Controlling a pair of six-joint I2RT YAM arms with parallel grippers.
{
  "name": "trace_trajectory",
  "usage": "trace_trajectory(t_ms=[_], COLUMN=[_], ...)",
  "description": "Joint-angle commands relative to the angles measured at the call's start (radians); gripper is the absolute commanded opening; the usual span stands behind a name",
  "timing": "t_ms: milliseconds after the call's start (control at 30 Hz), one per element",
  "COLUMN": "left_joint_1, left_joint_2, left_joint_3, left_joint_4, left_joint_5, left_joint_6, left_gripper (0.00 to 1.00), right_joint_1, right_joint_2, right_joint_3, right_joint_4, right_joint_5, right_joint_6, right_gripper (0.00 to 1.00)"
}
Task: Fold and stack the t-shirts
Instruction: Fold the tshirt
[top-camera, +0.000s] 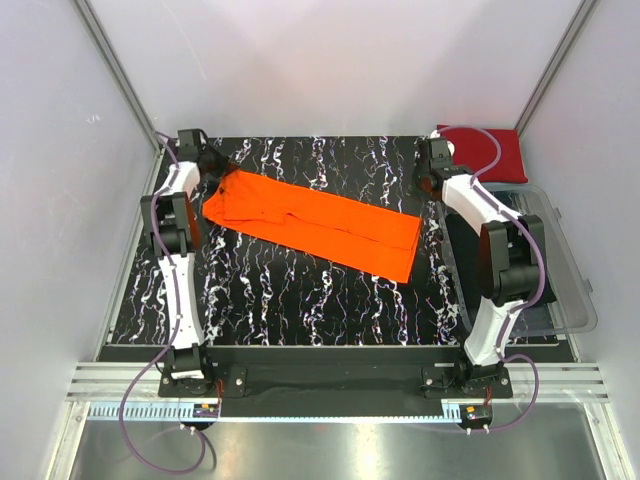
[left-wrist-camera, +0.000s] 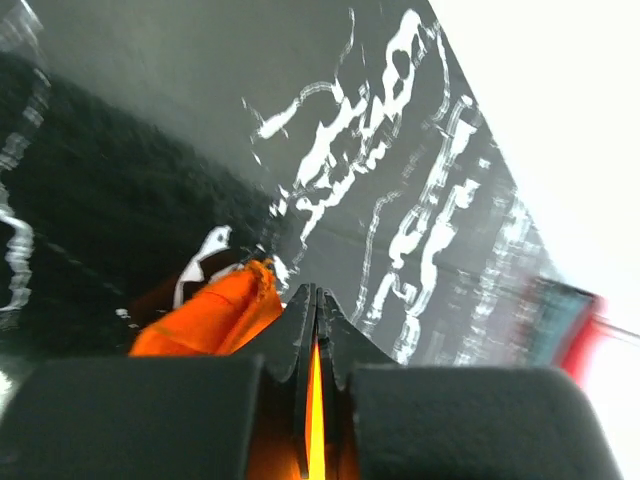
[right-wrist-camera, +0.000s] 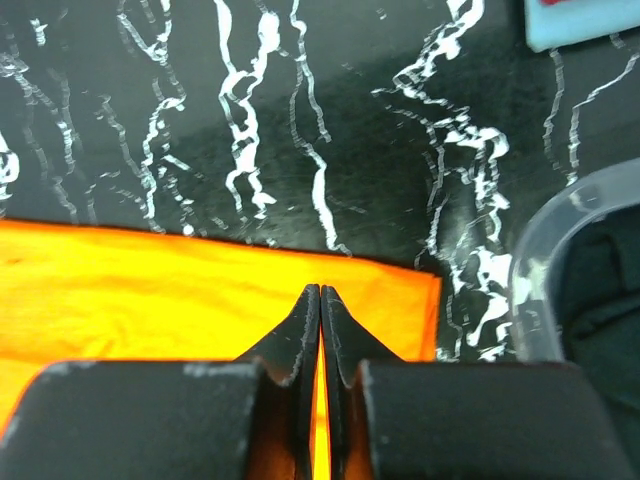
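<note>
One orange t-shirt (top-camera: 320, 225) corner beside left claw (left-wrist-camera: 316, 292) near table (top-camera: 300, 141) edge

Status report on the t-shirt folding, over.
Left gripper: jaws shut and empty at one end of the orange t-shirt. Right gripper: shut over the other end, grip unclear. Shirt lies as a long strip; red t-shirt far right. Nothing blocking.

Walls (top-camera: 300, 70): plain white panels on three sides.
Desk (top-camera: 300, 300): black top with white marble veining.
Front rail (top-camera: 330, 378): silver aluminium profile along the near edge.
</note>
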Motion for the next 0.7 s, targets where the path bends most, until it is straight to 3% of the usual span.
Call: trace_trajectory(t_ms=[0,300,433,667], left_joint_1=[0.030,0.046,0.037,-0.061], left_joint_2=[-0.114,-0.433,-0.542,-0.668], left_joint_3=[-0.067,-0.407,-0.532,-0.668], left_joint_4=[0.243,0.149,0.105,-0.047], left_joint_5=[0.219,0.160,0.126,0.097], left_joint_6=[-0.196,-0.038,0.030,0.166], left_gripper=[0.05,0.12,0.12,0.13], right_joint_1=[-0.003,-0.003,-0.003,-0.003], right_joint_2=[-0.024,0.013,0.019,0.044], right_joint_3=[-0.048,-0.137,-0.200,-0.217], right_joint_4=[0.016,0.022,0.103,0.106], right_joint_5=[-0.053,0.039,0.100,0.122], right_joint_6=[0.047,0.024,0.027,0.027], right_gripper=[0.05,0.03,0.03,0.04])
